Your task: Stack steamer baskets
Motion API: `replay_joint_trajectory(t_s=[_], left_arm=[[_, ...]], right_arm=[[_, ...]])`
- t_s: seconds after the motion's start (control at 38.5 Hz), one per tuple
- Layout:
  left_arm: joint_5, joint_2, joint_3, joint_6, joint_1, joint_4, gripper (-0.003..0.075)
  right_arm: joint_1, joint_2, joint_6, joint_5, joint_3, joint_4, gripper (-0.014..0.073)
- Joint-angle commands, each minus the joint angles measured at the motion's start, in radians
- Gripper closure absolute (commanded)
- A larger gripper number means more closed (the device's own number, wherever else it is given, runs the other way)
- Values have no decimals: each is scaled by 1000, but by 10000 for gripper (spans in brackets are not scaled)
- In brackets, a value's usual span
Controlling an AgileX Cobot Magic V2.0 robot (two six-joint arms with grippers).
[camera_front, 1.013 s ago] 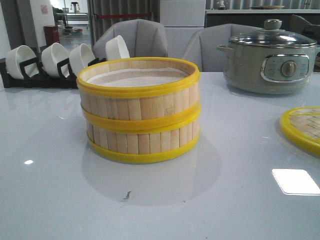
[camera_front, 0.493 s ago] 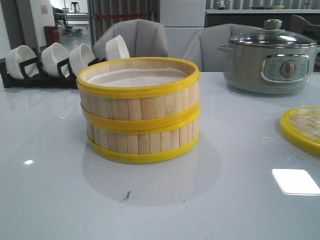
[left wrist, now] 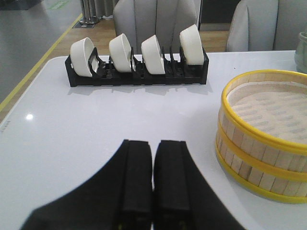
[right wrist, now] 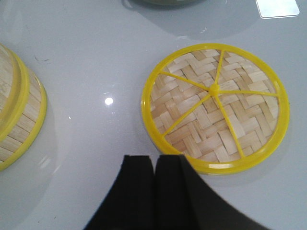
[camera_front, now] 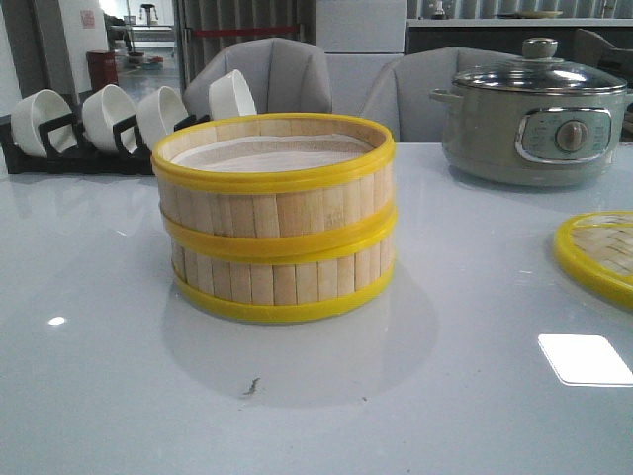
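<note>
Front view shows the two steamer baskets (camera_front: 274, 220) already stacked — the upper one sits squarely on the lower, their yellow rims meeting in a band halfway up the pile, and a pale liner shows inside the top basket. The stack stands upright on the glossy white table (camera_front: 119, 396), and everything else is placed from it. Behind it and to its left, a black rack (camera_front: 69, 148) holds four white bowls (camera_front: 111, 114) tilted on edge. Behind it and to its right stands a grey-green electric pot (camera_front: 534, 124) with a glass lid, well apart from the stack. To the stack's right, also well apart, a flat woven bamboo lid (camera_front: 599, 254) with a yellow rim lies on the table, cut off by the frame edge.

The left gripper (left wrist: 152, 158) is seen from its wrist camera with its two black fingers pressed together, nothing between them; it sits clear of the stack, which lies off to one side with bare table between. The right gripper (right wrist: 154, 168) is likewise closed and empty — its fingertips overlap the near rim of the woven lid (right wrist: 216, 108) in the view, but they are high above it and do not touch it. An edge of the stack (right wrist: 19, 112) shows at the side of that view, apart from the lid.
</note>
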Motion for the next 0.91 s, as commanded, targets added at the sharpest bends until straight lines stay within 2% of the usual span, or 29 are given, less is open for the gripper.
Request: replay_joint_trajectory(t_s=[0.0, 0.16, 0.21, 0.31, 0.36, 0.55, 0.88], left_arm=[[-91, 4, -27, -9, 4, -5, 627], [-91, 4, -27, -9, 4, -5, 627], [-91, 4, -27, -9, 4, -5, 627], [-91, 4, -27, -9, 4, -5, 627], [-91, 4, -27, -9, 4, -5, 627], [-91, 4, -27, -9, 4, -5, 627], [-91, 4, -27, -9, 4, -5, 627]], right_arm=[[0, -7, -3, -65, -33, -9, 508], [0, -6, -4, -66, -33, -6, 490], [0, -6, -12, -66, -33, -6, 440], [0, -6, -25, -67, -33, -6, 263], [0, -5, -25, -74, -33, -6, 219], [0, 14, -25, -111, -33, 0, 214], [0, 57, -25, -92, -33, 0, 214]])
